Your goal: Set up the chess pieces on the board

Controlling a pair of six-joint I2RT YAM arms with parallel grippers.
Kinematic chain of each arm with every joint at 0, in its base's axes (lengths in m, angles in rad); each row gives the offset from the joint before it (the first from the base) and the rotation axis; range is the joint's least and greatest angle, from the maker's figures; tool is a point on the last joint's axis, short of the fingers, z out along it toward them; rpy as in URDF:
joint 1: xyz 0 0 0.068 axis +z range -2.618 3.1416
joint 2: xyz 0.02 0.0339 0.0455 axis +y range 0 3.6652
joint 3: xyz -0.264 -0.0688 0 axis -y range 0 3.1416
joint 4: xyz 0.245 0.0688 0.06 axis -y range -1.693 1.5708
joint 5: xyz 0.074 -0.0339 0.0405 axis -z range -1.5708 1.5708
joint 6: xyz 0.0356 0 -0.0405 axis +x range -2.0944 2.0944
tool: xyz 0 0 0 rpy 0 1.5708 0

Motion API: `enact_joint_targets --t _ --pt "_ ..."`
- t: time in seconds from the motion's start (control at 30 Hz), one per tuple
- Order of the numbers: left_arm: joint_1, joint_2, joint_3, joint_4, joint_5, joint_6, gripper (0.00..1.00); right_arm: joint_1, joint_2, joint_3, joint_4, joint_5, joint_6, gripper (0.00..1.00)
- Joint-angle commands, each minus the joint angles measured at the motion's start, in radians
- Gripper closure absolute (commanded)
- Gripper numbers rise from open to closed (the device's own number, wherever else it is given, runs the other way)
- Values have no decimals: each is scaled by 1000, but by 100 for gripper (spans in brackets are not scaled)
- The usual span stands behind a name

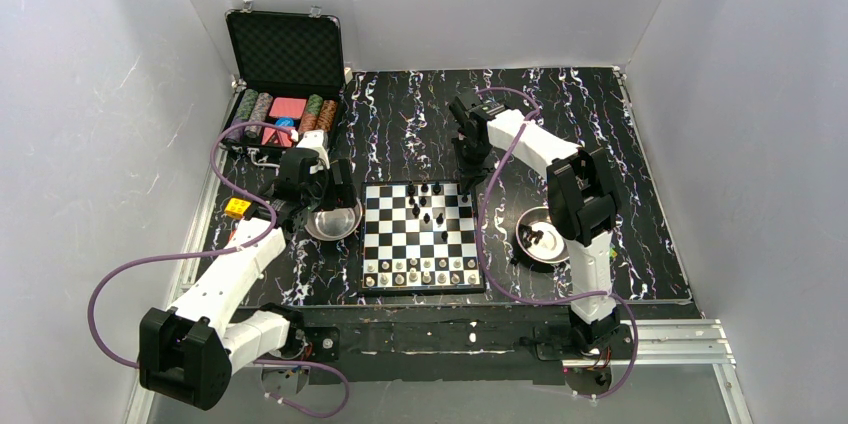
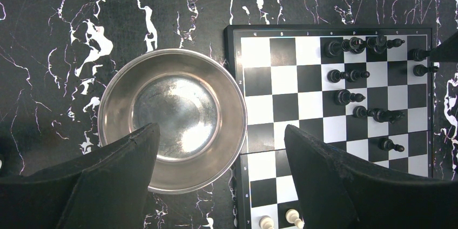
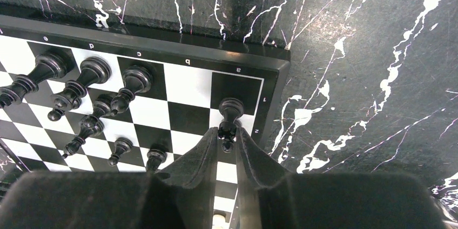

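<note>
The board [image 1: 400,234] lies mid-table. Several black chess pieces [image 1: 425,199] stand on its far half and two rows of white pieces [image 1: 420,272] on its near edge. My right gripper [image 1: 466,176] is at the board's far right corner. In the right wrist view it [image 3: 227,132] is shut on the head of an upright black piece [image 3: 229,111], whose base is at the board's [image 3: 186,86] corner squares. My left gripper [image 1: 318,189] is open and empty; in the left wrist view it [image 2: 221,129] spans an empty steel bowl [image 2: 173,110] and the board's left edge [image 2: 281,86].
A second steel bowl [image 1: 541,236] right of the board holds black pieces. An open black case [image 1: 285,94] with poker chips stands at the back left. A small yellow object [image 1: 237,207] lies at the left edge. White walls surround the table.
</note>
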Motion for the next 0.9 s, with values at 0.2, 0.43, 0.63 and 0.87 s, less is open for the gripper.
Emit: enact_joint_targets --t 0.2,0.43,0.63,0.87 --pt "6 -5 6 11 5 7 14 -4 -2 11 -7 44 -5 84" --pt "5 -5 7 10 4 7 14 -5 1 30 -5 60 -1 86" --pt "5 -4 6 10 4 7 15 -6 7 41 -3 62 1 87" --pt "5 -7 7 9 2 7 15 -5 13 47 2 56 5 87"
